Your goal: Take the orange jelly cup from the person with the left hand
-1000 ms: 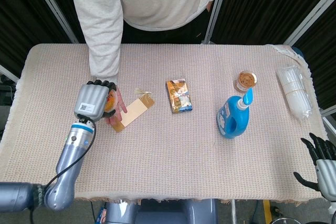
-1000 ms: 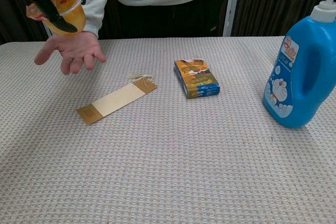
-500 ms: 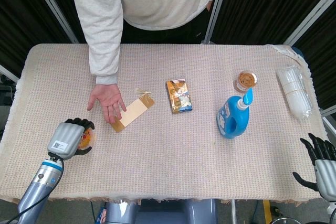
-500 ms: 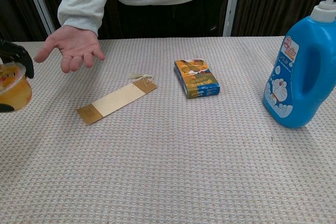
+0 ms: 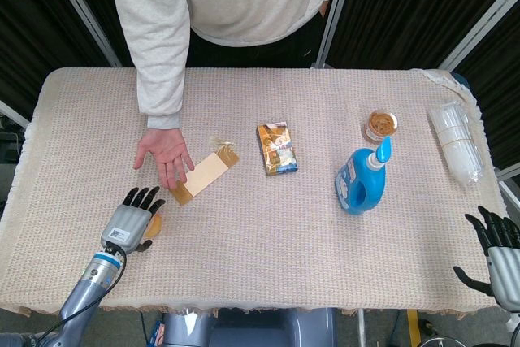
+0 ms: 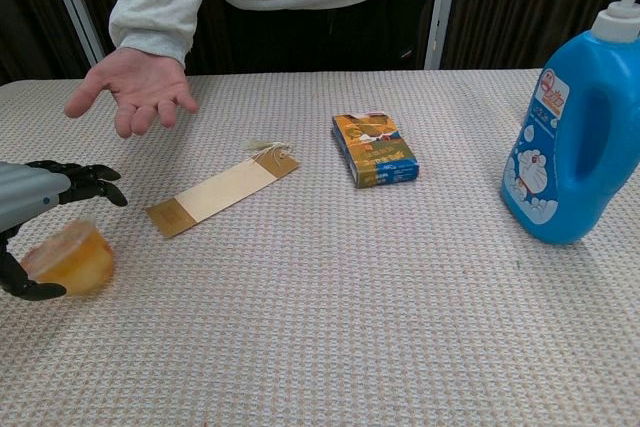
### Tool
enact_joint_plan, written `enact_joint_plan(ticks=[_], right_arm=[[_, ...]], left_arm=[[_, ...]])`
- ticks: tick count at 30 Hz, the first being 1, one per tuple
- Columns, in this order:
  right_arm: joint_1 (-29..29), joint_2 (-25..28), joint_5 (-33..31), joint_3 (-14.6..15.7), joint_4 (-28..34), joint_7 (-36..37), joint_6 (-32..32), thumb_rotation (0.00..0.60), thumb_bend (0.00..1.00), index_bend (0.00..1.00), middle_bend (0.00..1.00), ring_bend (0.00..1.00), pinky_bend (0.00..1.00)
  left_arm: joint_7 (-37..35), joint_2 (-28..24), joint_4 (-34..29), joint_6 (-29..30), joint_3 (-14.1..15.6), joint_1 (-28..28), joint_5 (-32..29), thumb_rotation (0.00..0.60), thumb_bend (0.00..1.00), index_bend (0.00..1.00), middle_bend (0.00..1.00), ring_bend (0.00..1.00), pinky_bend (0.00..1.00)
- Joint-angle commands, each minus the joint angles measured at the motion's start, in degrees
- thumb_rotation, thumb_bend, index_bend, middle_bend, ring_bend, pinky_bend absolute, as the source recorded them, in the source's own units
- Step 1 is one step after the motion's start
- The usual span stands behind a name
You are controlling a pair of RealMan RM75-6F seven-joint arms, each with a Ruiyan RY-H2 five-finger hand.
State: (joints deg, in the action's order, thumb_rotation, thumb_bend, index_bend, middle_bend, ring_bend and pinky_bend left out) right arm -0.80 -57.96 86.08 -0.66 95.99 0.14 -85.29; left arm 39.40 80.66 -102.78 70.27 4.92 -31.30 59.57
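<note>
Resting on the worktop, the orange jelly cup sits just under the left robot hand, whose fingers are spread and hold nothing, while the person's open palm hovers just beyond it and the right robot hand lies apart, fingers spread.

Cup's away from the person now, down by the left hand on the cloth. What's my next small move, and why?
Probably lift the left hand straight up and clear. The orange jelly cup looks tipped on the tablecloth, with the fingers spread above it rather than wrapped around it, and the person's hand is empty and well apart, so the handover seems done.
</note>
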Motion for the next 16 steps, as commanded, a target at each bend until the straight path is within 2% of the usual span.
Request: enact_joint_plan(ticks=[1, 5, 12, 16], right_arm=[[-0.01, 0.01, 0.06, 0.02, -0.01, 0.01, -0.02, 0.6, 0.11, 0.12, 0.0, 0.0, 0.0], [-0.05, 0.01, 0.06, -0.01, 0.01, 0.07, -0.11, 0.6, 0.11, 0.12, 0.0, 0.0, 0.0], [-0.06, -0.18, 0.42, 0.0, -0.09, -0.17, -0.36, 0.6, 0.11, 0.12, 0.0, 0.0, 0.0], [-0.05, -0.31, 0.53, -0.02, 0.0, -0.47, -0.46, 0.6, 0.11, 0.12, 0.0, 0.0, 0.0]], left_arm=[[0.83, 0.4, -0.17, 2.1, -0.56, 0.81, 0.81, 0.6, 0.26, 0.12, 0.0, 0.0, 0.02], [-0.89, -2.02, -2.15, 6.57, -0.27, 2.78, 6.43, 0.6, 0.25, 0.11, 0.0, 0.0, 0.01], [-9.11, -8.46, -2.6, 17.53, 4.31, 9.86, 21.46, 0.6, 0.24, 0.08, 0.0, 0.0, 0.0], [-13.74, -11.74, -1.28, 21.05, 6.94, 13.91, 25.27, 0.6, 0.23, 0.05, 0.0, 0.0, 0.0]])
